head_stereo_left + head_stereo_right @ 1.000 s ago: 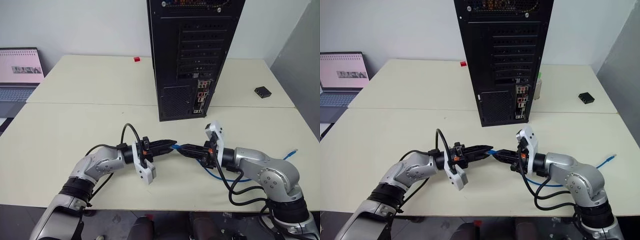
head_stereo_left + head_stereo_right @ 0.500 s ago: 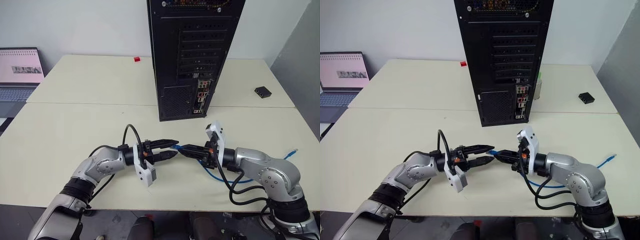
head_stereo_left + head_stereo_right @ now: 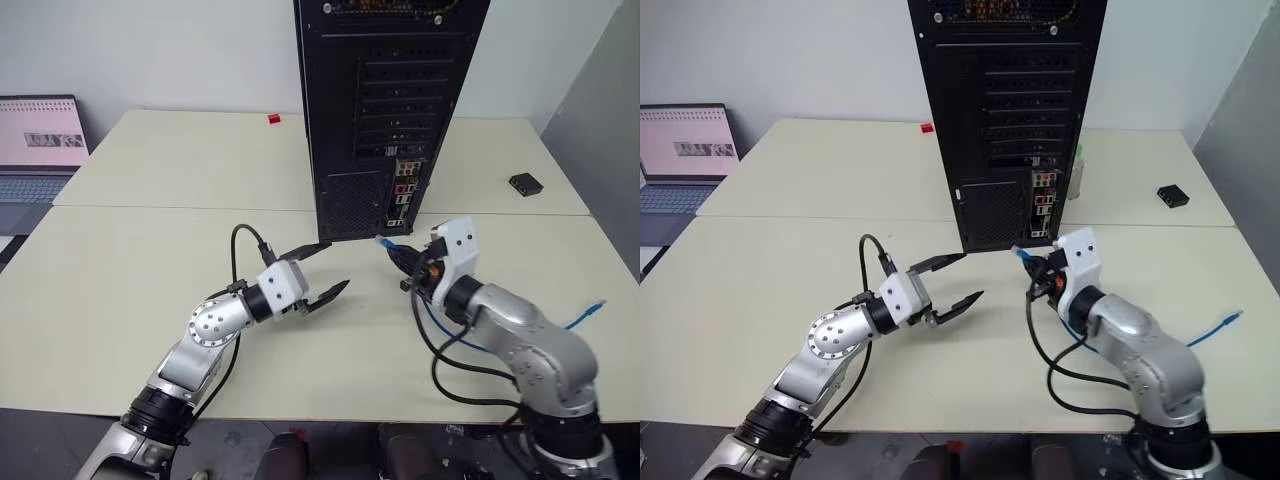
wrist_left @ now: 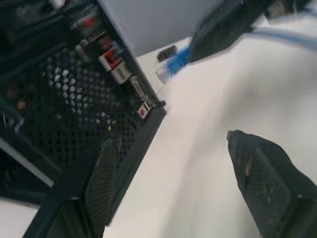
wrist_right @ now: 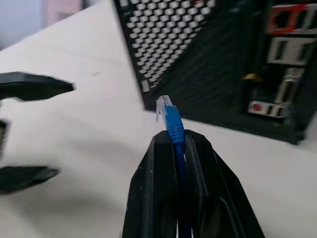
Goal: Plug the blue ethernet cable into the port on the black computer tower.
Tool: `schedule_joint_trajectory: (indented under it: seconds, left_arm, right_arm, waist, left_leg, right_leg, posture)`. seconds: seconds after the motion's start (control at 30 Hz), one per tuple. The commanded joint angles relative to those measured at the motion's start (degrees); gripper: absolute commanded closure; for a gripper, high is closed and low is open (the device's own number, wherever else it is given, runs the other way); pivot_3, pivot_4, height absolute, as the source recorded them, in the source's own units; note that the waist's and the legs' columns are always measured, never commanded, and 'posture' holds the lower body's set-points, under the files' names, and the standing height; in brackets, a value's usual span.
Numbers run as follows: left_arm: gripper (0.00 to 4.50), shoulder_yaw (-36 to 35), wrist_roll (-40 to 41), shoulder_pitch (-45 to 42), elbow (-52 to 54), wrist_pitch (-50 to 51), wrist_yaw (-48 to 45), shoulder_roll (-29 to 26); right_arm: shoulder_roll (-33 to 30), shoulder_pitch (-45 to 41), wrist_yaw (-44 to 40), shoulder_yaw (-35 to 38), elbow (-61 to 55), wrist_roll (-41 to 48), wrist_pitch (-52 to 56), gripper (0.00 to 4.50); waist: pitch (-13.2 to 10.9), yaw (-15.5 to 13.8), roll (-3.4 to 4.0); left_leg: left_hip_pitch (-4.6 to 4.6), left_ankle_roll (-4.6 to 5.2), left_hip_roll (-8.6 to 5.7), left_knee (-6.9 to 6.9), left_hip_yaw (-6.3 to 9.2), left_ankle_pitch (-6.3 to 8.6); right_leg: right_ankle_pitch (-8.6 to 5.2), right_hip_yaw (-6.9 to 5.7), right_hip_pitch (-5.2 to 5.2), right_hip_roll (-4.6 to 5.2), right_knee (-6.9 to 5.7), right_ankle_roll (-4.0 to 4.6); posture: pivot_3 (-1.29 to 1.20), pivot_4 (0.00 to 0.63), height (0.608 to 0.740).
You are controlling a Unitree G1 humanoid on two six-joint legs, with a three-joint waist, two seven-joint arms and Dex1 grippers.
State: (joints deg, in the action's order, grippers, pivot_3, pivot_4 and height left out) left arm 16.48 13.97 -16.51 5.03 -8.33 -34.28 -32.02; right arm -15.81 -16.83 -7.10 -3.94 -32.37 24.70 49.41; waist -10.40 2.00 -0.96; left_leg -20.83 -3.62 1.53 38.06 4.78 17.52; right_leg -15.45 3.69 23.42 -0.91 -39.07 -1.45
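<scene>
The black computer tower (image 3: 385,110) stands upright at the middle of the table, its back panel facing me. The port is one of the sockets in the coloured connector strip (image 3: 402,192), too small to single out. My right gripper (image 3: 396,252) is shut on the blue ethernet cable (image 5: 174,130), and the clear-blue plug (image 5: 165,106) sticks out past its fingertips, just in front of the tower's lower corner below the strip. The cable trails under the right arm to its free end (image 3: 592,306) on the table. To the left, my left gripper (image 3: 335,265) is open and holds nothing.
An open laptop (image 3: 40,140) sits at the far left edge. A small black box (image 3: 524,183) lies at the back right. A small red item (image 3: 273,119) lies at the back, left of the tower. The cream table (image 3: 150,260) has a seam across its middle.
My left gripper opened, let go of the plug end, rolled over and drew back to the left. My right gripper carried the plug up and forward, close to the tower's lower rear corner.
</scene>
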Motion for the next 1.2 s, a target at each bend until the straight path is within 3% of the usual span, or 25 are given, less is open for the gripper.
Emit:
schedule_joint_trajectory:
  seconds: [0.03,0.27,0.7,1.2]
  left_arm:
    - [0.89,-3.39,5.16,-0.76,7.03,13.77,2.96,2.45]
    - [0.89,-6.59,9.51,-5.73,11.94,32.12,6.6,6.64]
    - [0.89,-6.59,5.58,-6.58,15.29,34.89,6.83,8.33]
    - [0.89,-8.25,6.38,-7.46,16.24,35.75,5.21,10.4]
  right_arm:
    - [6.16,-0.99,10.58,-2.93,1.13,-10.19,-7.76,4.5]
    - [13.72,-5.12,18.17,-4.42,8.64,-20.4,-15.01,4.5]
    - [17.0,-8.86,16.89,-2.97,14.74,-23.4,-18.6,4.5]
    - [17.72,-10.55,15.17,-0.57,18.01,-23.61,-19.61,4.5]
  waist:
    - [0.0,-0.01,0.0]
    - [0.0,-0.02,0.0]
    - [0.0,-0.06,0.01]
    - [0.0,-0.05,0.01]
  left_leg:
    - [0.0,0.0,0.0,0.0,0.0,0.0]
    - [0.0,-0.02,-0.01,0.0,-0.01,-0.01]
    - [-0.01,-0.03,-0.01,-0.05,-0.08,-0.02]
    - [-0.01,-0.03,-0.01,-0.05,-0.09,-0.01]
  right_leg:
    - [0.0,0.0,0.0,0.0,0.0,0.0]
    - [0.0,0.01,0.04,0.0,-0.01,0.01]
    - [0.01,0.09,0.08,0.01,0.02,0.02]
    - [0.01,0.11,0.09,0.02,0.03,0.02]
  posture:
    - [0.0,0.15,0.74]
    - [0.0,0.15,0.74]
    - [0.0,0.15,0.74]
    - [0.0,0.15,0.74]
